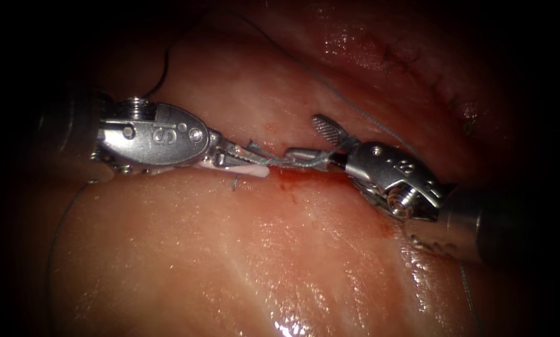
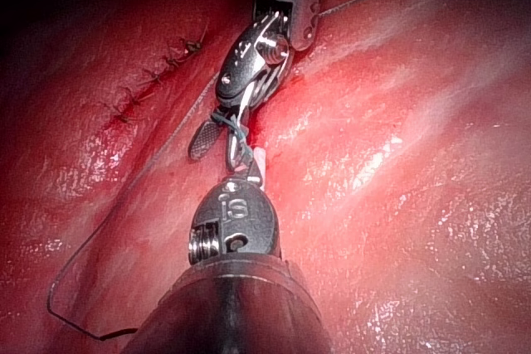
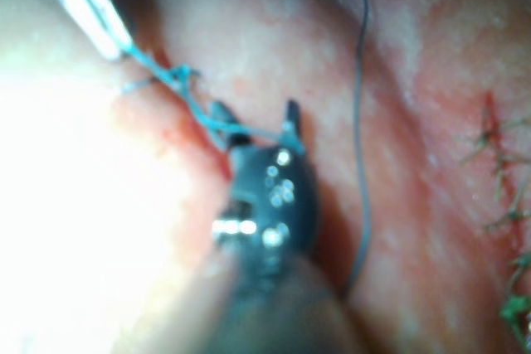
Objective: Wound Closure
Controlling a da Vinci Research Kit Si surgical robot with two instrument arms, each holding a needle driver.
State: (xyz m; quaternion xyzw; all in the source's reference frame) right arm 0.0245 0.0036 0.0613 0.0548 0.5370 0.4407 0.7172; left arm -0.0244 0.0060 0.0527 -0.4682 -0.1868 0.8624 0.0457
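Note:
My left tool [image 1: 245, 156] comes in from the left, its jaws shut on the thread [image 1: 273, 161] just beside a small knot with short tails [image 1: 253, 147] at the cut [image 1: 304, 178]. My right tool [image 1: 314, 140] faces it from the right with jaws open, and thread is wound around them [image 2: 220, 145] [image 3: 255, 112]. Neither tool holds the needle. A thin dark curve [image 1: 164, 68], perhaps the needle, lies on the tissue beyond the left tool. The tissue [image 1: 230, 249] is pale and wet.
Red fluid [image 1: 292, 182] stains the cut between the tools. A finished row of stitches [image 1: 417, 68] runs across the far right of the tissue. Loose thread [image 1: 367, 122] trails away to the upper left and right.

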